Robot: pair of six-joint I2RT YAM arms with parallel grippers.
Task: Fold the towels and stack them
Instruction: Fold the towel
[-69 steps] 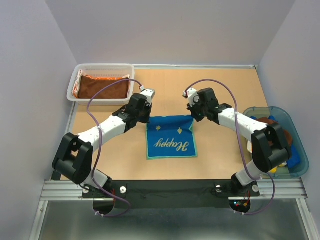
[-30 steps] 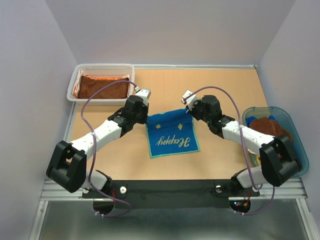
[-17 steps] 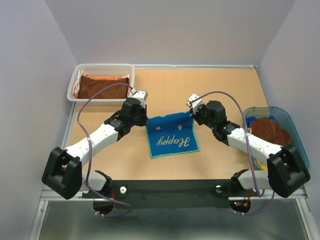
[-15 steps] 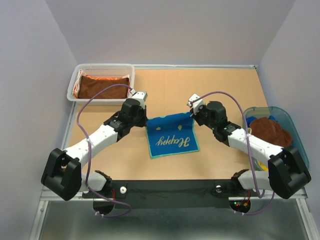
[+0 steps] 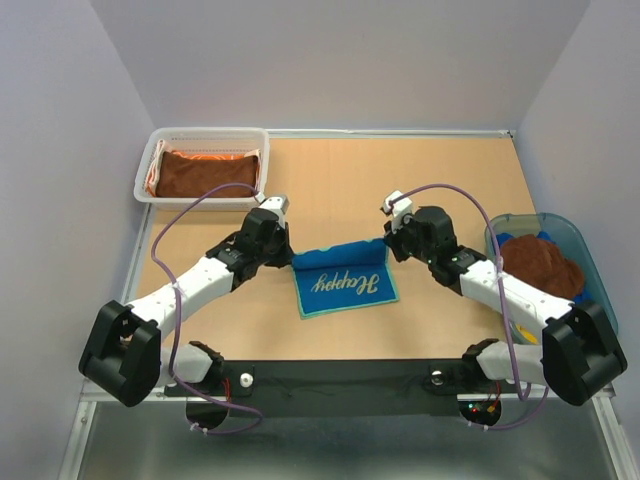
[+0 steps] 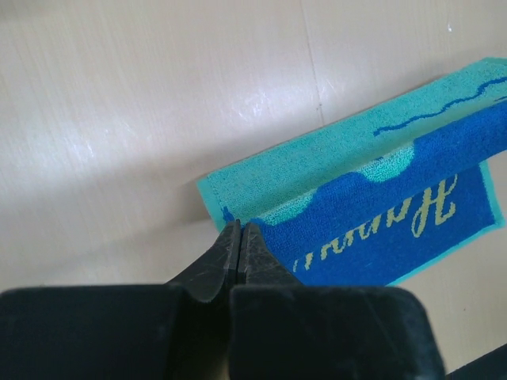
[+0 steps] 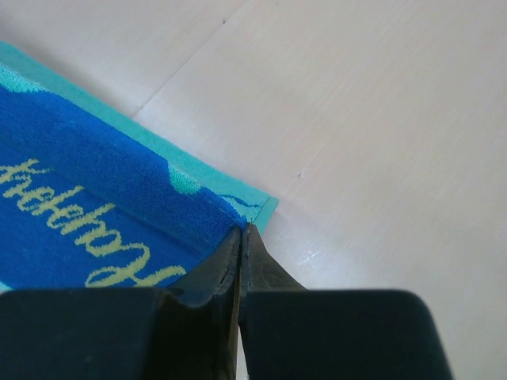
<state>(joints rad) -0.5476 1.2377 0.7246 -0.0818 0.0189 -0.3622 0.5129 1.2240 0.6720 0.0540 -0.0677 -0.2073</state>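
**Two grippers pinch a blue towel's far corners**

A tan table [image 5: 420, 170] carries a blue towel [image 5: 345, 282] with yellow "Happy" lettering and a teal border. It lies between the two grippers, its far edge lifted and curled toward the arm bases. Beyond the left gripper [image 6: 239, 229], to its left, a white basket [image 5: 148, 172] holds a brown towel [image 5: 205, 172]. To the right of the right gripper [image 7: 240, 231], a blue-green tub [image 5: 592, 250] holds a second brown towel [image 5: 538, 262]. Each gripper is clamped tight on one far corner of the blue towel.
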